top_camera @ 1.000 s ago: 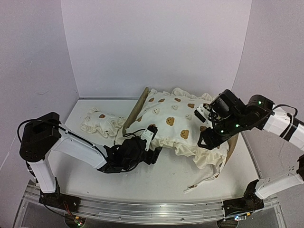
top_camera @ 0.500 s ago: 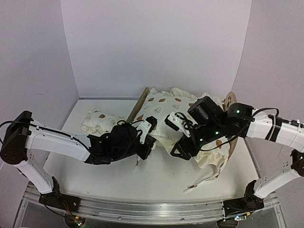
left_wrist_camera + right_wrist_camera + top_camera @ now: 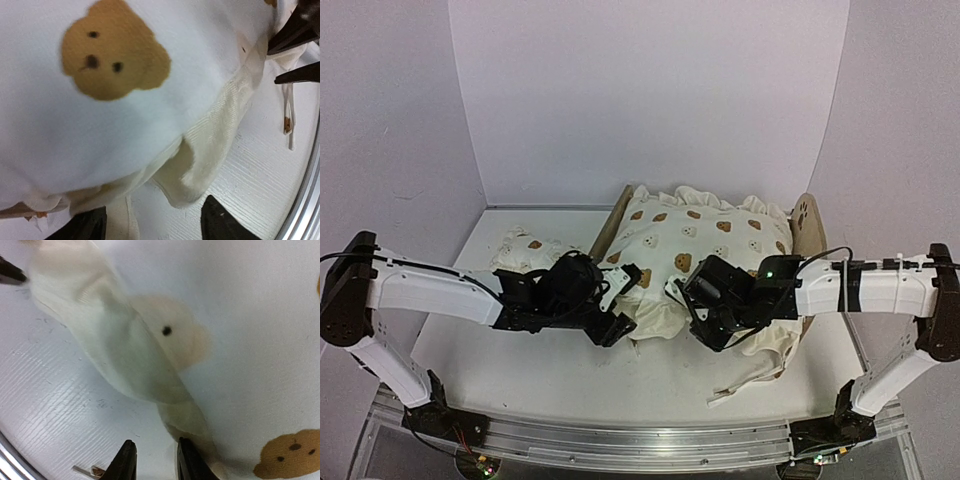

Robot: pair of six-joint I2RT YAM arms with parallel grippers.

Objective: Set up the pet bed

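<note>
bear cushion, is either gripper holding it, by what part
Left gripper is open, straddling the near ruffled edge of the bear cushion, not clamped. Right gripper is there too; its hold cannot be told.

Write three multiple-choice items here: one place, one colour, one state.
1. Where does the small pillow lie? A) on the table, left of the cushion B) on top of the cushion C) under the cushion
2. What colour is the bear face in the left wrist view? A) green B) tan C) red
3. The left gripper is: A) shut B) open C) out of view
Key: 1 A, the top view shows it beside the cushion; 2 B, it is plainly tan; 3 B, its fingers stand wide apart.
</note>
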